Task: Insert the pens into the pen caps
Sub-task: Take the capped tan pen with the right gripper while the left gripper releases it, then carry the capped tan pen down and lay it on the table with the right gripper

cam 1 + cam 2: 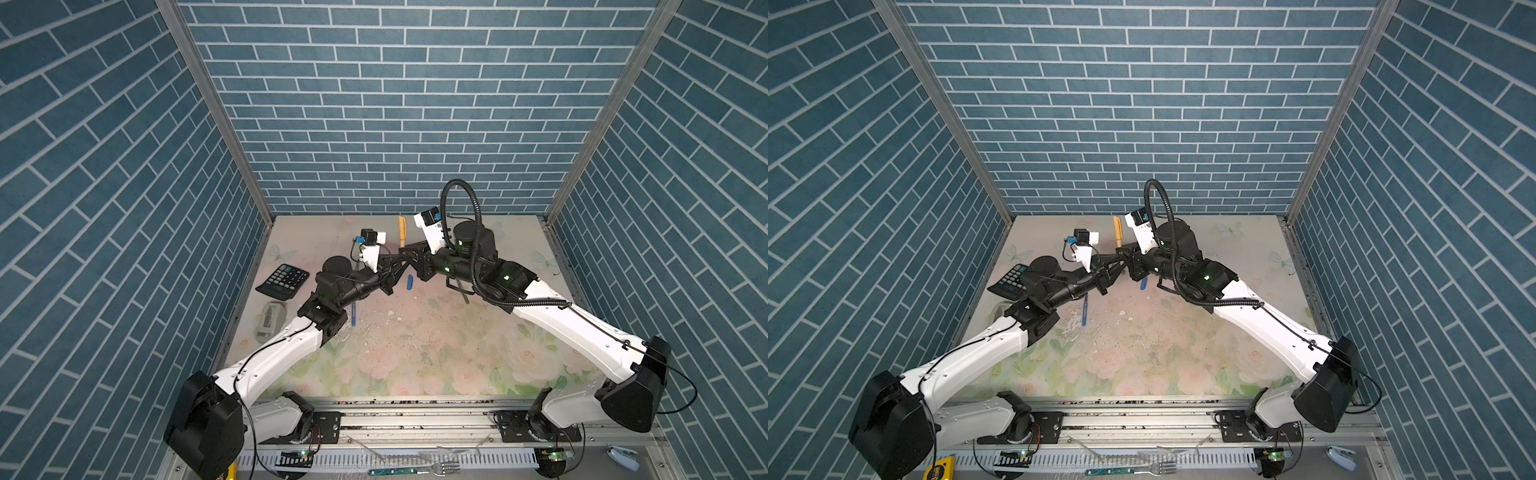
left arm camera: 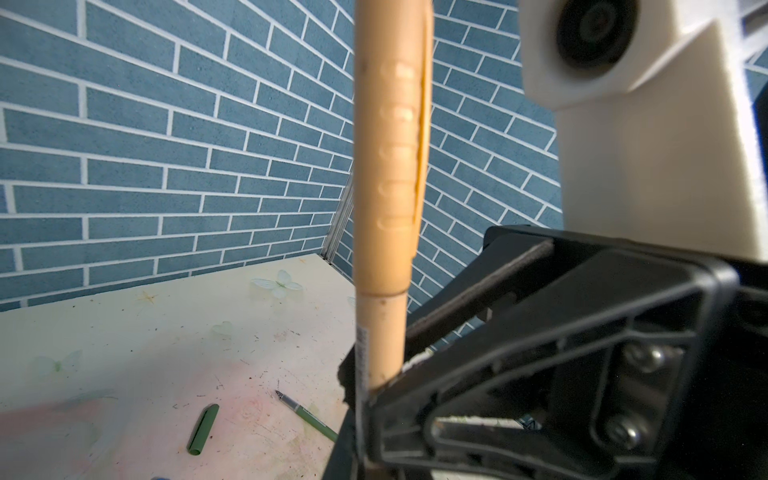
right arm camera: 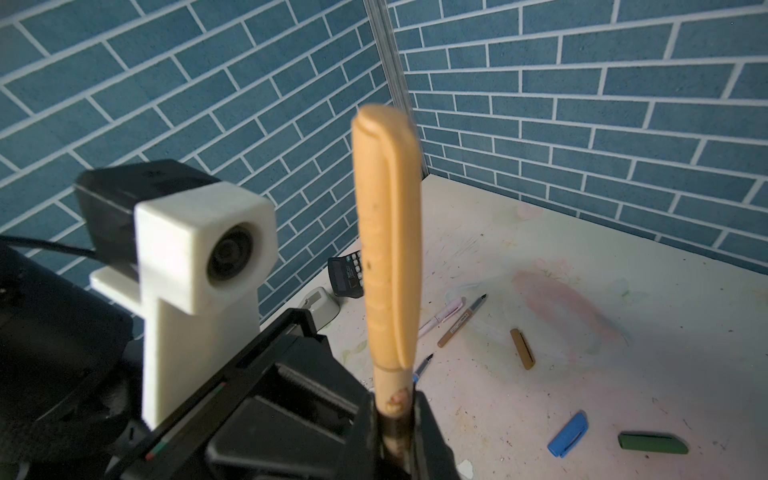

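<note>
A gold pen (image 1: 402,232) (image 1: 1117,232) stands upright over the back middle of the table, with its gold cap (image 2: 388,166) (image 3: 388,249) seated on its top. My left gripper (image 2: 374,386) (image 1: 398,261) is shut on the lower barrel. My right gripper (image 3: 395,401) (image 1: 409,250) is shut on the same barrel from the opposite side. On the table lie a blue pen (image 1: 353,313), a blue cap (image 1: 410,281) (image 3: 568,434), a green pen (image 2: 307,417), a green cap (image 2: 203,430) (image 3: 652,442), a pink pen (image 3: 440,316), an uncapped gold pen (image 3: 461,322) and a gold cap (image 3: 523,349).
A black calculator (image 1: 282,280) and a grey device (image 1: 270,320) lie along the table's left edge. A teal-handled fork (image 1: 415,470) rests on the metal shelf in front of the rail. Blue brick walls close the table at the back and both sides.
</note>
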### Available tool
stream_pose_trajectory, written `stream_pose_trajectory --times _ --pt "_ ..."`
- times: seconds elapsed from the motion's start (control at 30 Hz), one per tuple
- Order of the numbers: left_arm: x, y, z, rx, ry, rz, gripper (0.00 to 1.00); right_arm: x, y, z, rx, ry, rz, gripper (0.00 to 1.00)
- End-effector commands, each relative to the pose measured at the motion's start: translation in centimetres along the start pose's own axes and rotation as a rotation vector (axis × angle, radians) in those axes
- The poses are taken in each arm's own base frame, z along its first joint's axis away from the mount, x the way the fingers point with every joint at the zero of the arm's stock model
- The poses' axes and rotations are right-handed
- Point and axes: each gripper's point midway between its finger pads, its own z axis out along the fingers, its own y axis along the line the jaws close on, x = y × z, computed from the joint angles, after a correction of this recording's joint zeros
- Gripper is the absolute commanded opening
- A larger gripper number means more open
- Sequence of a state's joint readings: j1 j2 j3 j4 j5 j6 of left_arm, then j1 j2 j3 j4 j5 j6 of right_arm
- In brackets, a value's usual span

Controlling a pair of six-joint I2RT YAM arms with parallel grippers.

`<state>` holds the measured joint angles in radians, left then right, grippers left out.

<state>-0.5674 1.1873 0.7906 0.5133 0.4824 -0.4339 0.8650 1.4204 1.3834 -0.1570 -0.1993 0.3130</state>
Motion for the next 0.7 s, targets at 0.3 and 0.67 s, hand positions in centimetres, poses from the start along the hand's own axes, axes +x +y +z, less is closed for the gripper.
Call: stream_pose_trajectory --times 0.3,0.67 --pt "-1.3 -0.3 -0.5 -0.016 -0.056 -0.014 0.67 -3.3 -0.5 -1.4 0.065 -0.067 -0.055 0.07" --pt "-2.5 1.7 -2.4 -0.179 -0.126 -0.004 0.85 6.0 -20.9 -4.9 0.719 0.397 -0.108 0.09"
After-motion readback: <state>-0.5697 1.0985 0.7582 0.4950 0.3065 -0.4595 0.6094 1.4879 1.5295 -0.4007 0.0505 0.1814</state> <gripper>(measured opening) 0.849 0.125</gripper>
